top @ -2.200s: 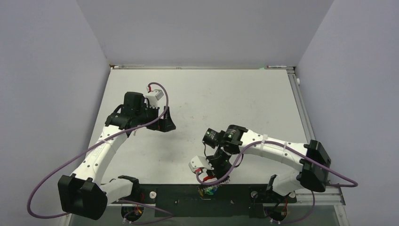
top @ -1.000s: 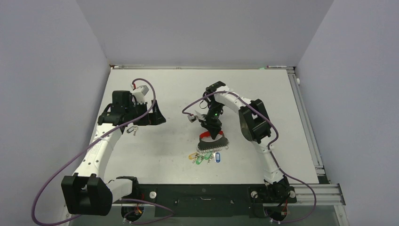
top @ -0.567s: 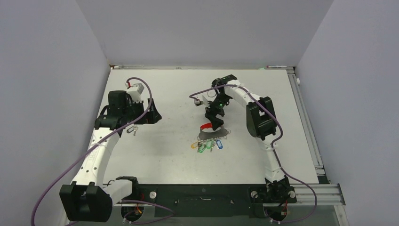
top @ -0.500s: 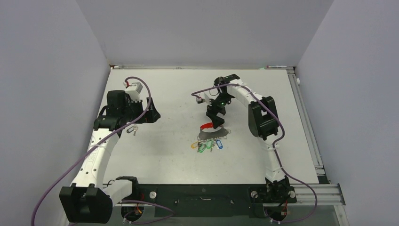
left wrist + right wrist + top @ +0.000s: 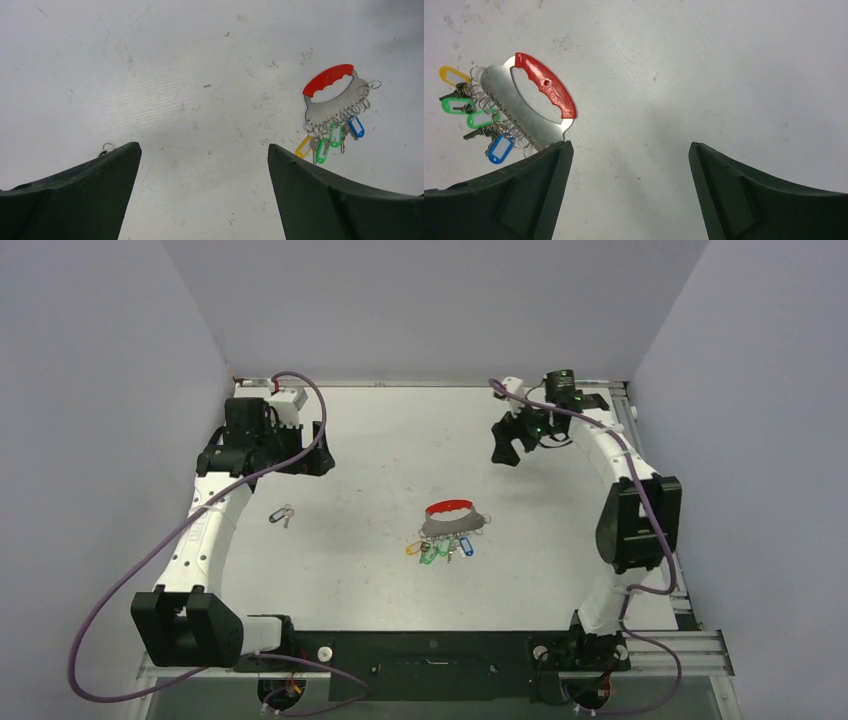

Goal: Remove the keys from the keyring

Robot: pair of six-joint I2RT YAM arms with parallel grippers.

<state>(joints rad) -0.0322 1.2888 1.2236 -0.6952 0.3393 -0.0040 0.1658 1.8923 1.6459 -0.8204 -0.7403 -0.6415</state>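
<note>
The keyring (image 5: 452,518), a red band over a grey metal half, lies flat near the middle of the table. The keys (image 5: 441,548) hang from its near edge with yellow, green and blue tags. One loose key (image 5: 282,515) lies apart to the left. My right gripper (image 5: 510,443) hovers open at the far right, well away from the keyring (image 5: 531,102); its view shows the keys (image 5: 469,114) left of my right gripper (image 5: 630,144). My left gripper (image 5: 310,456) hangs open at the far left, nothing between its fingers. From my left gripper (image 5: 202,146) the keyring (image 5: 332,97) lies right.
White walls close in the table on three sides. A metal rail (image 5: 650,490) runs along the right edge. Purple cables loop from both arms. The loose key's small ring (image 5: 107,147) peeks out beside my left gripper's left finger.
My right gripper let go of the keyring, opened and swung up to the far right. The keyring stayed on the table. The left arm drew back toward the far left.
</note>
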